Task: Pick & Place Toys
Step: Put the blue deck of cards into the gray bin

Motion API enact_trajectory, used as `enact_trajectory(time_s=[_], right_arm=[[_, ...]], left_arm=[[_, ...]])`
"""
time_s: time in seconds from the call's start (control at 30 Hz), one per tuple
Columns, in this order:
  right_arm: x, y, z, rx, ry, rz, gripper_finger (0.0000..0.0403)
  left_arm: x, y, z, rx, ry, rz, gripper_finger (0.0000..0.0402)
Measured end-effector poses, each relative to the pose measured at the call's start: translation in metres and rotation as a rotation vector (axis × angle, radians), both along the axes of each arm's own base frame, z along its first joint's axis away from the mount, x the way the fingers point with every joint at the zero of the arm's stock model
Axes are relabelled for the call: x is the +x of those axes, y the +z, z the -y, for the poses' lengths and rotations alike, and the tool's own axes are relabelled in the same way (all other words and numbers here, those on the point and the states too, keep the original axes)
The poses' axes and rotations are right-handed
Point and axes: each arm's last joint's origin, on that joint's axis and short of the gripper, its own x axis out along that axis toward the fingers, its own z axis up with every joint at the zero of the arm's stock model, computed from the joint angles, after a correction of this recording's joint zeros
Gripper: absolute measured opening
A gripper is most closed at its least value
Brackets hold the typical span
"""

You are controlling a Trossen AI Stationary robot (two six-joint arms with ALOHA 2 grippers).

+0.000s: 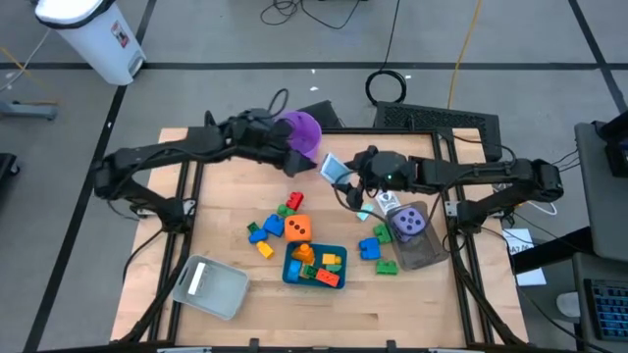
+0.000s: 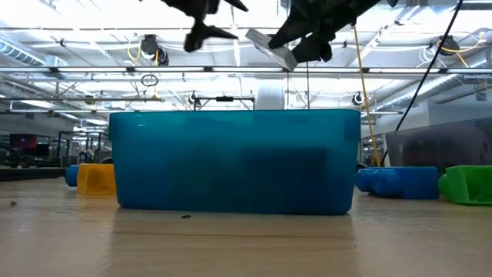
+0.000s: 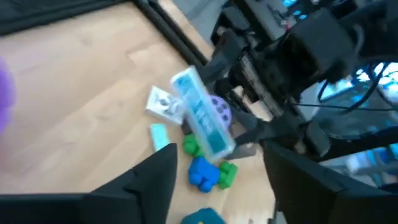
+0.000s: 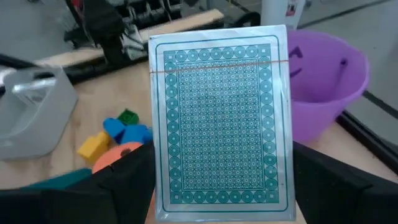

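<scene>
My right gripper (image 1: 345, 179) is shut on a pack of cards (image 4: 221, 118) with a teal patterned back, held in the air near the table's far middle, right of the purple bucket (image 1: 302, 132). My left gripper (image 3: 224, 186) stands open and bare beside the bucket (image 1: 297, 162), facing the pack. An orange die (image 1: 299, 228) and loose bricks (image 1: 267, 230) lie on the table. More bricks fill the teal tray (image 1: 290, 273). A purple die (image 1: 410, 222) sits in the clear tray (image 1: 424, 253). My right gripper holds the pack by its lower end (image 4: 163, 186), one finger on each long edge; the pack itself hides the pads. The fingers reach nearly level from the table's right side. The pack is held slanted, its patterned face toward the wrist camera, lifted clear of the table (image 1: 334, 169).
A grey tray (image 1: 211, 287) stands at the near left. Small cards (image 1: 388, 201) and blue and green bricks (image 1: 375, 250) lie beside the clear tray. In the low view the teal tray (image 2: 231, 161) blocks most of the table.
</scene>
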Motion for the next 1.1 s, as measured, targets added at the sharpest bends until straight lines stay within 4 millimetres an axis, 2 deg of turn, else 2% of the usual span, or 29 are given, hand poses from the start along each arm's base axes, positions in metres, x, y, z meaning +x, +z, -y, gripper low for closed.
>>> enact_trajectory(time_s=[0.27,0.5,0.63,0.97,1.1], right_arm=[[0.000,-0.002,-0.002,-0.006,0.006,-0.020,0.0301],[0.000,-0.002,-0.002,-0.029,0.017,-0.032,0.0301],[-0.001,-0.004,-0.002,-0.043,0.023,-0.051,0.0303],[-0.002,-0.005,-0.002,-0.053,0.028,-0.076,0.0308],[-0.002,-0.005,-0.002,-0.080,0.025,-0.080,0.0309]], left_arm=[[0.035,-0.028,-0.013,-0.042,-0.079,0.021,0.0308],[0.050,-0.051,-0.018,-0.079,-0.064,-0.039,0.0303],[0.052,-0.053,-0.018,-0.076,-0.065,-0.035,0.0271],[0.053,-0.046,-0.024,-0.058,-0.067,0.035,0.0129],[0.052,-0.047,-0.026,-0.087,-0.064,0.033,0.0091]])
